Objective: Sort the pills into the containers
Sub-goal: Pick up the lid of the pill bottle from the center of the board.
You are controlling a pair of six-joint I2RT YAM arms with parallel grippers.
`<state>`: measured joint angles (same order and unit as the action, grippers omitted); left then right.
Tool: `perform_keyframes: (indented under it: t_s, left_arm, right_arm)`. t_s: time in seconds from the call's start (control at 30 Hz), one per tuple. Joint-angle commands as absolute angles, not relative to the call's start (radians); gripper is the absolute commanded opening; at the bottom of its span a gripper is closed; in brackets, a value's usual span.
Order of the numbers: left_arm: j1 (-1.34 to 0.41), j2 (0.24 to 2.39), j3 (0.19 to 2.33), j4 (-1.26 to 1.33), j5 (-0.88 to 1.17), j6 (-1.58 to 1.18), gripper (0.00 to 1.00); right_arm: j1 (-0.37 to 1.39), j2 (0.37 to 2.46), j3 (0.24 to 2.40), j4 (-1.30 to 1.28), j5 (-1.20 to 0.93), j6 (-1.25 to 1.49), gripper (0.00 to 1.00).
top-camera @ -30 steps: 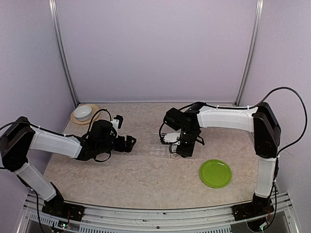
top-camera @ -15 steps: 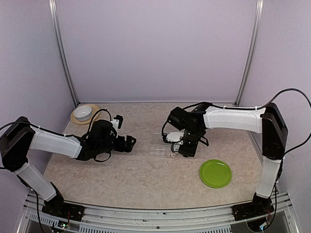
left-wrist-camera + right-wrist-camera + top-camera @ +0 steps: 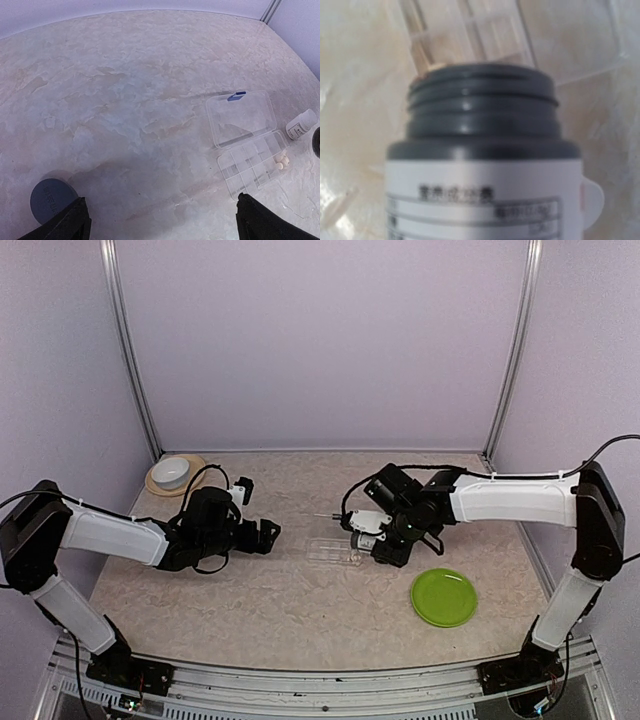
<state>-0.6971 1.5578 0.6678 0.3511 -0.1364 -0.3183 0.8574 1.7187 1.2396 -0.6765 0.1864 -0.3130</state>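
The clear compartment box (image 3: 333, 550) lies at mid-table with its lid folded open; the left wrist view shows its compartments (image 3: 252, 165) and the blue latch (image 3: 236, 95). A couple of whitish pills (image 3: 283, 161) lie in one end compartment. My right gripper (image 3: 385, 543) is shut on an uncapped dark grey bottle with a white label (image 3: 482, 150), tilted with its mouth over the box's compartments (image 3: 490, 30); its fingers are hidden in the wrist view. My left gripper (image 3: 263, 535) (image 3: 162, 225) is open and empty, low over the table left of the box.
A small white bottle (image 3: 301, 125) lies just beyond the box. A round grey cap (image 3: 52, 200) sits on the table near my left gripper. A green plate (image 3: 443, 596) is at the front right. A white bowl on a tan saucer (image 3: 172, 472) stands at the back left.
My right arm has swung its elbow out to the right, and the gripper with the bottle has shifted slightly right at the box's end. The left arm has not moved.
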Motion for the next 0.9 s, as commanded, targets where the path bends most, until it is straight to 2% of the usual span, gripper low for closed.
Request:
perform_keyframes:
  t_s: [0.0, 0.43, 0.67, 0.87]
  left_arm:
    - [-0.703, 1.549, 0.675, 0.359, -0.146, -0.329, 0.99]
    - [-0.704, 1.555, 0.675, 0.361, -0.145, -0.33, 0.99]
    - [-0.704, 1.559, 0.675, 0.368, -0.137, -0.33, 0.99]
    - [-0.706, 1.553, 0.673, 0.373, -0.127, -0.328, 0.99]
  right_arm:
    - [0.865, 1.624, 1.135, -0.437, 0.166, -0.291, 0.0]
    - [0.868, 1.335, 0.758, 0.135, 0.13, -0.253, 0.0]
    - [0.869, 1.138, 0.519, 0.529, 0.047, -0.25, 0.0]
    - [0.871, 1.107, 0.414, 0.768, -0.041, -0.248, 0.0]
